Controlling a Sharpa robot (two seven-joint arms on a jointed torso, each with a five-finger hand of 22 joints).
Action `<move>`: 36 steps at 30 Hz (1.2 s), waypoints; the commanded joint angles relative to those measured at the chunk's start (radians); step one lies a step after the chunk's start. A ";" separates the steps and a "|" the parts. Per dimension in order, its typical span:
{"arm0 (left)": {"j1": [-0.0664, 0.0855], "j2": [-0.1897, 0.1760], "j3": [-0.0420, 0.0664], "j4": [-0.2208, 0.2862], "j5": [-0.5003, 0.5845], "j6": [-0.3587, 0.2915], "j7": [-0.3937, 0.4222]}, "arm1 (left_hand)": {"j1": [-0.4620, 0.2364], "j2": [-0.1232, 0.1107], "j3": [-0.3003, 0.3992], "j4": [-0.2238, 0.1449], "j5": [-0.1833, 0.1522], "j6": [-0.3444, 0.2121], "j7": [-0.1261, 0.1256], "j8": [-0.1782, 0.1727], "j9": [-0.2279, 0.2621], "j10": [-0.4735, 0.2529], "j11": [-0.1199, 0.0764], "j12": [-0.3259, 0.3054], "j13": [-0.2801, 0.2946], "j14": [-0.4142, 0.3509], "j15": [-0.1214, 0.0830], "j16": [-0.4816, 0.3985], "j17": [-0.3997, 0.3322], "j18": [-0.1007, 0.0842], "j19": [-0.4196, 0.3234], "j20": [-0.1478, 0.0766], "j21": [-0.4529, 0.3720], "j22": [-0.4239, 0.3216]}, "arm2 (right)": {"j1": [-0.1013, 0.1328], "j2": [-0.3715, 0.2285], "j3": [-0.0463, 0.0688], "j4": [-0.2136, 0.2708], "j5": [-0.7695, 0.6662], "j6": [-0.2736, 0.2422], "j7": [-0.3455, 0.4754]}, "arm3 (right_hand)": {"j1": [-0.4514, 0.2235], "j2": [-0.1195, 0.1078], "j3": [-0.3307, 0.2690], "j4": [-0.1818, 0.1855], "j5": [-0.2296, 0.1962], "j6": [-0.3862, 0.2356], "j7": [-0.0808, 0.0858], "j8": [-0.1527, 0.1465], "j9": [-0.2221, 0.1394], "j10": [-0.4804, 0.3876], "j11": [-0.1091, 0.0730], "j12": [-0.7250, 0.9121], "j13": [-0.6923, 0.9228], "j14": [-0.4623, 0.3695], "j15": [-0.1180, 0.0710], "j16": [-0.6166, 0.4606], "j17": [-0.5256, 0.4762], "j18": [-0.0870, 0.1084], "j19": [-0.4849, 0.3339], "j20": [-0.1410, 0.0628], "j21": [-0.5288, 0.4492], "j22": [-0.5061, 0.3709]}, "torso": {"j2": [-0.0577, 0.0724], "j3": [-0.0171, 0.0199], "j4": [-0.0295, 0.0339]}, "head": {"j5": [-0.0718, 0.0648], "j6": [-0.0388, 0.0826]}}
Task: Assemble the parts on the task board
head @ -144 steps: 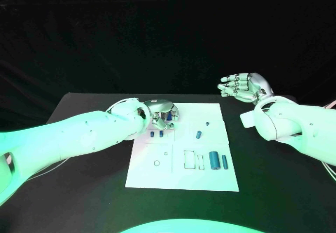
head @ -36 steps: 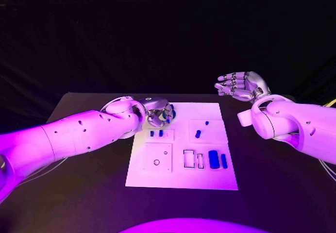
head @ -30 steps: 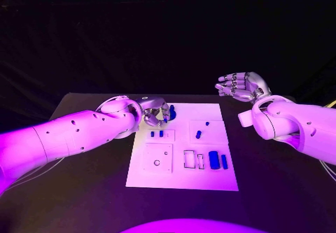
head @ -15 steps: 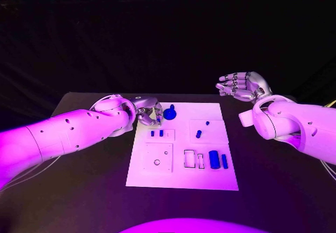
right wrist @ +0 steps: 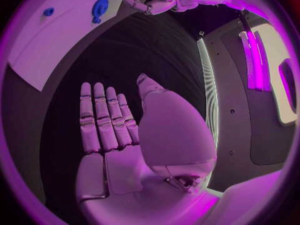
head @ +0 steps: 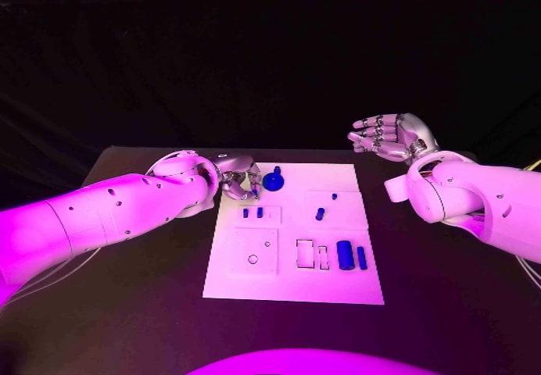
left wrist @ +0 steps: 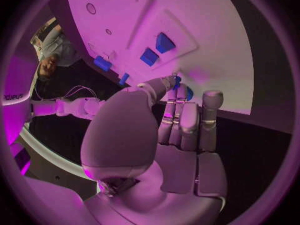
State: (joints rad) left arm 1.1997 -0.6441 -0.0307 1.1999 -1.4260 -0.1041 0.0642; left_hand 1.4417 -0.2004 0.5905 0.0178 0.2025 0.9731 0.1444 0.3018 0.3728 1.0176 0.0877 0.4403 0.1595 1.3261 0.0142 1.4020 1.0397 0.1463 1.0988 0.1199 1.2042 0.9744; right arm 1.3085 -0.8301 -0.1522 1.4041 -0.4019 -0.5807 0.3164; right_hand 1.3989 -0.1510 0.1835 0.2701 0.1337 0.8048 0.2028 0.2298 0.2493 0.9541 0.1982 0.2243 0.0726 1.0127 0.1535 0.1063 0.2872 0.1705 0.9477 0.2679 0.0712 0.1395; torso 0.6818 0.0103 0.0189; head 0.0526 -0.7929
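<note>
Black cloth hangs behind a black table point(head: 135, 297), and the white task board point(head: 293, 285) lies flat in its middle.

From my station, my left hand point(head: 239, 181) sits at the board's far left corner, fingers curled in. Just beside it is a round blue part with a stem point(head: 273, 181); in the left wrist view something blue shows at the fingertips point(left wrist: 181, 91), but I cannot tell whether the hand grips it or merely touches it. My right hand point(head: 387, 138) is raised off to the board's right, well apart from it, fingers spread and holding nothing.

I judge the assembly early. Two small blue pieces point(head: 252, 212) lie in the left recess, two small pieces point(head: 320, 214) in the right recess, and two longer blue cylinders point(head: 352, 256) near the right edge. The rectangular slots point(head: 304, 253) and the round hole point(head: 252, 258) look unfilled.

I can read no writing or brand on the board or parts.
</note>
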 commanded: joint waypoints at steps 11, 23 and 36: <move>-0.002 0.007 -0.003 0.000 0.007 0.015 0.000 | -0.010 0.011 0.019 -0.009 -0.001 0.012 0.001 -0.012 -0.003 0.059 -0.010 0.000 0.013 0.007 -0.002 0.021 0.010 -0.004 0.005 0.000 0.014 0.012 | 0.000 0.001 0.000 0.002 -0.002 0.002 0.003 | -0.010 0.032 -0.030 -0.003 0.007 0.007 0.055 -0.012 -0.007 0.022 -0.003 -0.015 -0.009 0.004 0.000 -0.021 -0.011 0.014 -0.012 -0.003 -0.003 -0.012 | -0.001 0.0009 -0.0006 | 0.001 -0.003; -0.005 0.013 -0.008 -0.010 0.007 0.029 -0.006 | -0.011 0.011 0.019 -0.009 -0.002 0.013 0.001 -0.012 -0.003 0.060 -0.010 -0.001 0.014 0.008 -0.001 0.022 0.013 -0.004 0.005 0.000 0.014 0.012 | 0.000 0.001 0.000 0.003 -0.003 0.001 0.003 | -0.010 0.032 -0.030 -0.003 0.007 0.007 0.055 -0.012 -0.007 0.022 -0.003 -0.015 -0.009 0.004 0.000 -0.021 -0.011 0.014 -0.012 -0.003 -0.003 -0.012 | 0.000 0.0006 -0.0015 | 0.000 -0.007; -0.009 0.017 -0.011 -0.016 0.007 0.037 -0.007 | -0.011 0.011 0.018 -0.009 -0.002 0.013 0.001 -0.013 -0.003 0.061 -0.010 -0.003 0.014 0.008 -0.002 0.022 0.012 -0.005 0.005 0.000 0.014 0.012 | 0.000 0.001 0.000 0.002 -0.004 0.000 0.003 | -0.009 0.032 -0.030 -0.004 0.007 0.008 0.055 -0.013 -0.008 0.023 -0.003 -0.016 -0.009 0.004 0.000 -0.022 -0.013 0.014 -0.011 -0.003 -0.003 -0.014 | -0.001 0.0006 -0.0005 | -0.001 -0.008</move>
State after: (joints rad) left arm 1.1940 -0.6283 -0.0399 1.1846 -1.4191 -0.0716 0.0576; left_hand 1.4417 -0.2003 0.5905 0.0179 0.2025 0.9776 0.1428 0.2918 0.3680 1.0177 0.0877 0.4402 0.1599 1.3261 0.0142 1.4021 1.0396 0.1463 1.0989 0.1200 1.2042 0.9744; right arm 1.3085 -0.8293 -0.1526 1.4046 -0.4038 -0.5822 0.3167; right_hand 1.3989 -0.1510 0.1834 0.2700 0.1337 0.8052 0.2026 0.2297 0.2491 0.9670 0.1968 0.2242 0.0726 1.0127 0.1535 0.0948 0.2807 0.1706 0.9477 0.2679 0.0712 0.1330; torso 0.6810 0.0108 0.0182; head 0.0510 -0.8006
